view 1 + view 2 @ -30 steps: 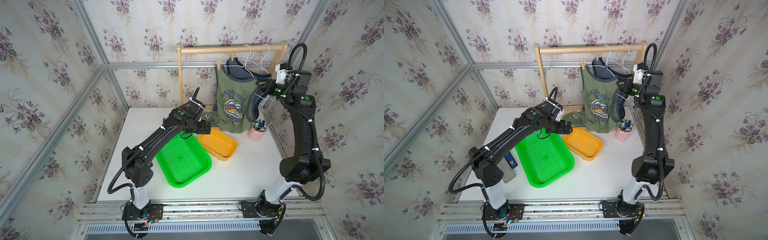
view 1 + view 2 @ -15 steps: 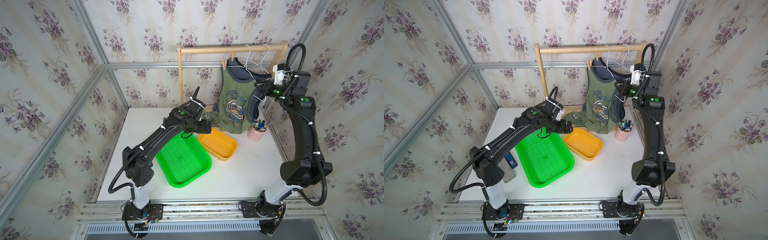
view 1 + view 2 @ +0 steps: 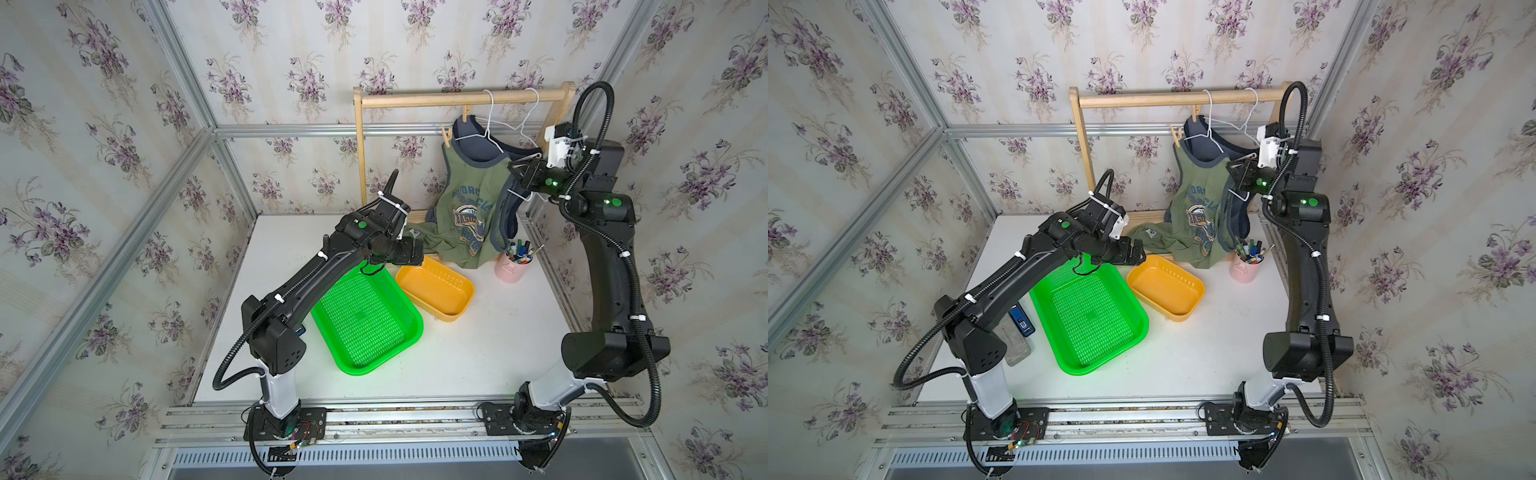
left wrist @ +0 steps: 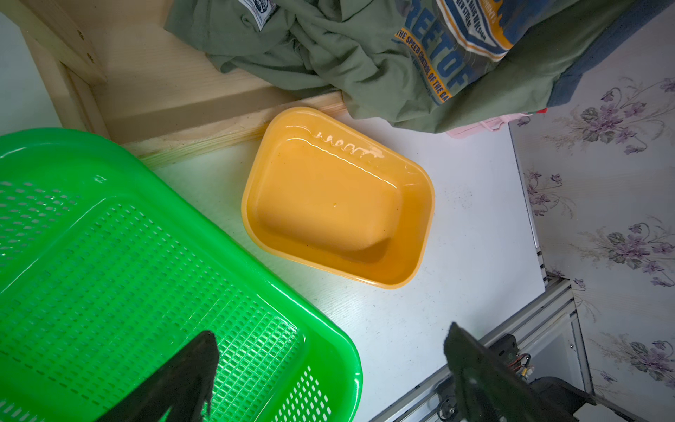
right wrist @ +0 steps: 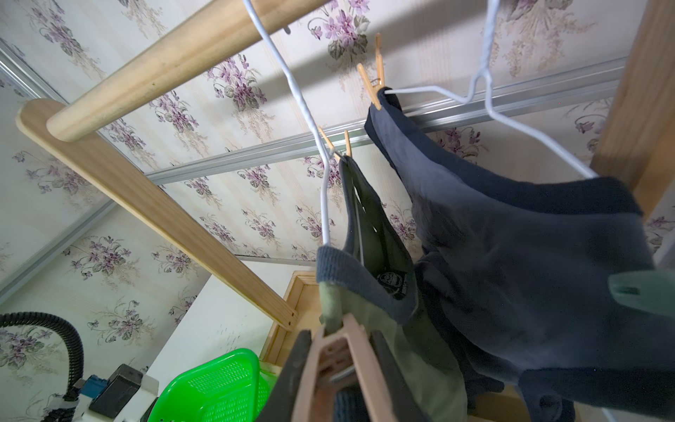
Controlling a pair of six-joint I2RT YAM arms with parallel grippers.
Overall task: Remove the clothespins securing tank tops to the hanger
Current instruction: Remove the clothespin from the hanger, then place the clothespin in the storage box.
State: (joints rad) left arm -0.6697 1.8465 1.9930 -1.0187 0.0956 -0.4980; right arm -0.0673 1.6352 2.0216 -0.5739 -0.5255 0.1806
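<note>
An olive tank top (image 3: 469, 208) and a slate-blue tank top (image 3: 484, 145) hang on white wire hangers (image 3: 488, 124) from the wooden rail. My right gripper (image 5: 341, 336) is shut on a tan clothespin (image 5: 336, 365) that grips the olive top's strap, up beside the rack (image 3: 517, 168). Two more wooden clothespins (image 5: 374, 78) (image 5: 339, 144) pinch the far hanger ends. A mint-green clothespin (image 5: 643, 292) shows on the blue top. My left gripper (image 4: 330, 334) hangs open and empty over the green basket's corner, low near the olive hem (image 3: 415, 249).
A green mesh basket (image 3: 365, 320) and an orange tub (image 3: 436, 286) sit mid-table. A pink cup of pens (image 3: 513, 266) stands under the shirts. The wooden rack (image 3: 457, 97) lines the back wall. A blue item and a grey block (image 3: 1021, 328) lie by the left arm's base.
The right gripper's jaws have narrowed onto the clothespin and shifted slightly toward the shirts. The olive top has twisted and bunched narrower. The left arm has held still.
</note>
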